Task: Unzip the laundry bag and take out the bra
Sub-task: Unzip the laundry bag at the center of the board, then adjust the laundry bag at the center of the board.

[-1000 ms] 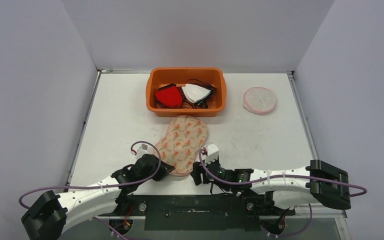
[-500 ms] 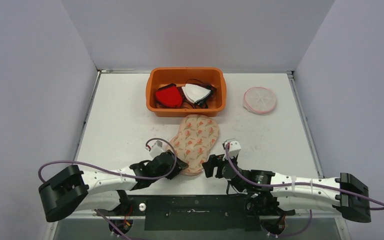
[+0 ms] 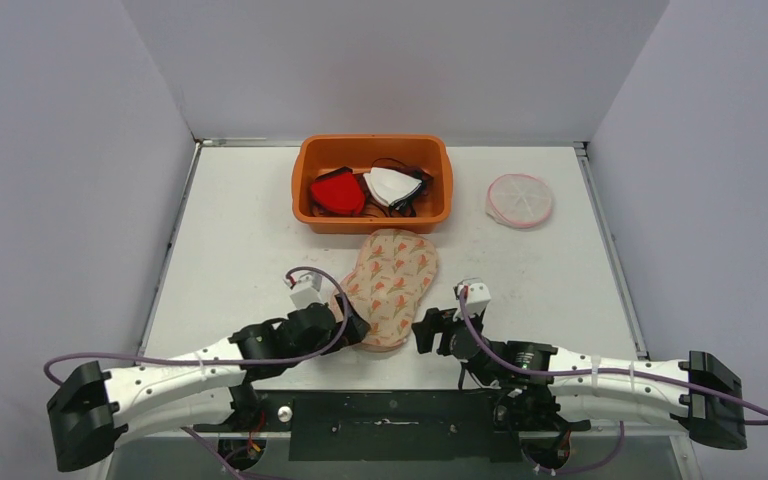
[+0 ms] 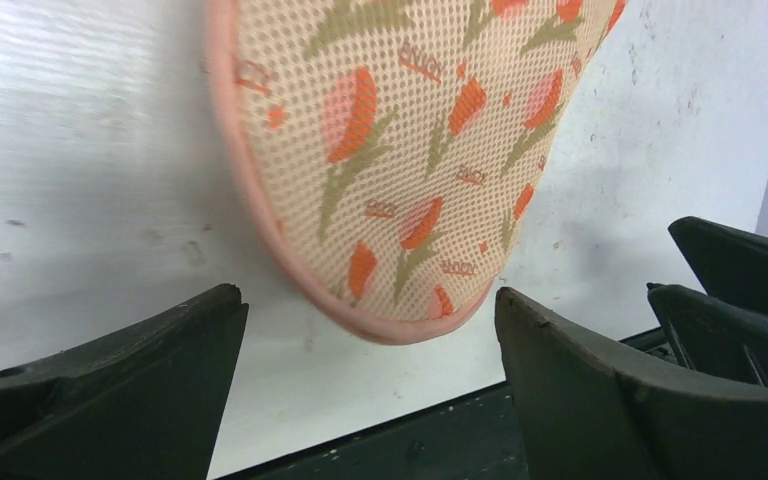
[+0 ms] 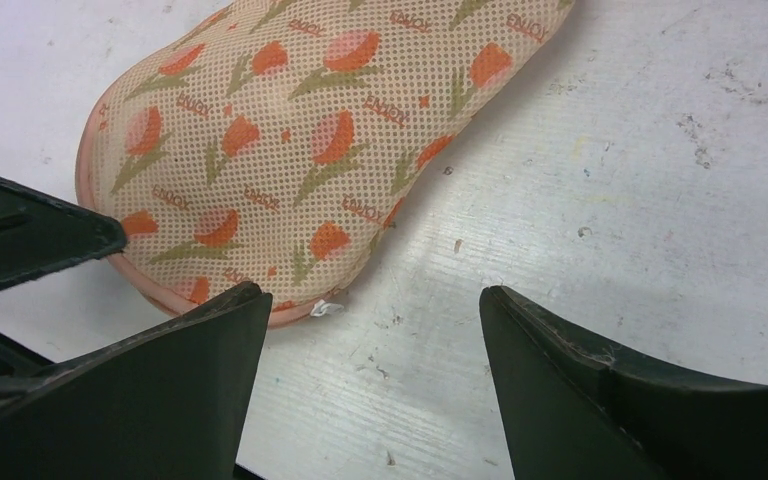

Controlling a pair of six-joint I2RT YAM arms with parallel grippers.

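Since a second ago the bag [image 3: 396,285] has swung right and now points its far end at the bin [image 3: 372,141]. The left end effector [image 3: 352,328], then pinched on the bag's near edge, has let go.

From above, the bag lies flat on the desk [image 3: 240,230] just before the bin, apparently still zipped; no bra shows through it. The left end effector and the right end effector [image 3: 423,328] flank the bag's near end, probably so one can pin the fabric while the other works the zip.

Left wrist: the fingers [image 4: 130,390] stand wide apart with nothing between them. The bag's rounded, pink-trimmed end sits just ahead, untouched.

Right wrist: the fingers [image 5: 600,400] are likewise apart and empty. A small white tab [image 5: 326,308] juts from the bag's hem just beyond one fingertip. It may be the zip pull, but it is too small to be sure.
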